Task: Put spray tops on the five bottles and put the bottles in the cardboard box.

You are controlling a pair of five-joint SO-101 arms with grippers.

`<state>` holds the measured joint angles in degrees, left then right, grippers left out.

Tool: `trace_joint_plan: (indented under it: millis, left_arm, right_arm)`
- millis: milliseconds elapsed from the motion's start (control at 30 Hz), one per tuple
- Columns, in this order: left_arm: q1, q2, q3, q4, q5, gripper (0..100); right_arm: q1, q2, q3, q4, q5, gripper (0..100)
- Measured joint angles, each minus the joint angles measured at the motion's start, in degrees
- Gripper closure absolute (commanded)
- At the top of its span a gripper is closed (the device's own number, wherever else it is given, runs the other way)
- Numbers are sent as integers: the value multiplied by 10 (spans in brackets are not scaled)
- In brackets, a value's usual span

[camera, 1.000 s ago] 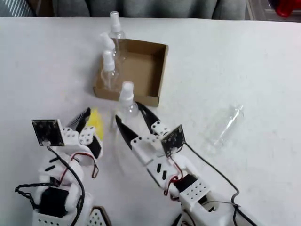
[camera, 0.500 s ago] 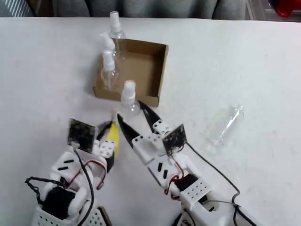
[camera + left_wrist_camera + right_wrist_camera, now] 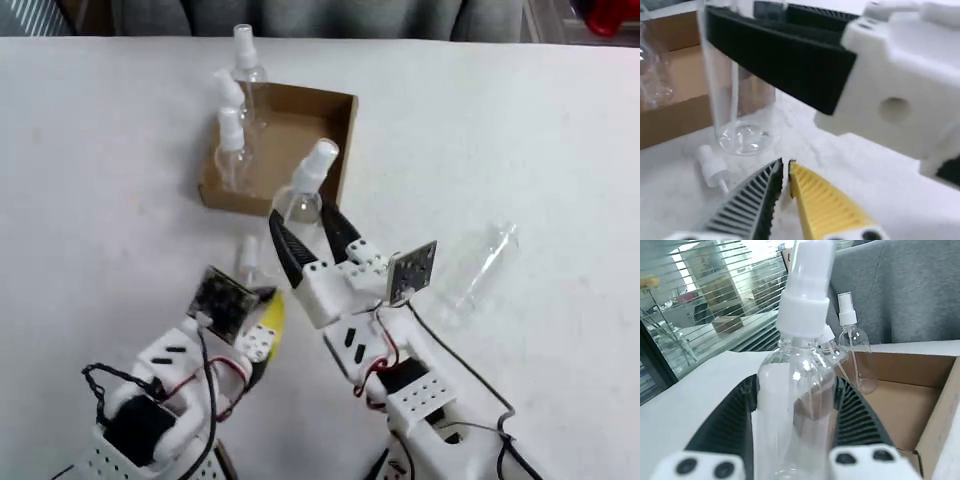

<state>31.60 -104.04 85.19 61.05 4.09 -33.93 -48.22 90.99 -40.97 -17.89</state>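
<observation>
My right gripper (image 3: 303,215) is shut on a clear bottle (image 3: 300,205) with a white spray top (image 3: 318,160). It holds the bottle off the table, tilted toward the front edge of the cardboard box (image 3: 322,178). In the right wrist view the bottle (image 3: 795,390) sits between both black fingers (image 3: 730,422). My left gripper (image 3: 268,318) is low over the table just in front, shut on nothing (image 3: 786,167). A loose spray top (image 3: 247,255) lies on the table by its tips (image 3: 710,170). An uncapped bottle (image 3: 482,262) lies on its side at the right.
Three capped bottles (image 3: 232,145) are grouped at the box's left side; whether the farthest one (image 3: 243,55) stands inside or behind it I cannot tell. Open table stretches to the left and far right. The two arms are close together.
The right gripper has lifted the capped bottle off the table and tipped it toward the box. The left arm has swung right, close to the right arm.
</observation>
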Motion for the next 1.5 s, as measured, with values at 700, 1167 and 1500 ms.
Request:
trace_joint_plan:
  millis: [700,1167,1500]
  left_arm:
    - [-52,2,119,-150,-124,980]
    - [-98,2,119,-154,-124,979]
    - [-99,1,119,-160,-126,979]
  right_arm:
    - [-48,-3,-2,-33,-5,982]
    - [-51,-37,13,-5,25,983]
    - [-62,-256,53,128,27,983]
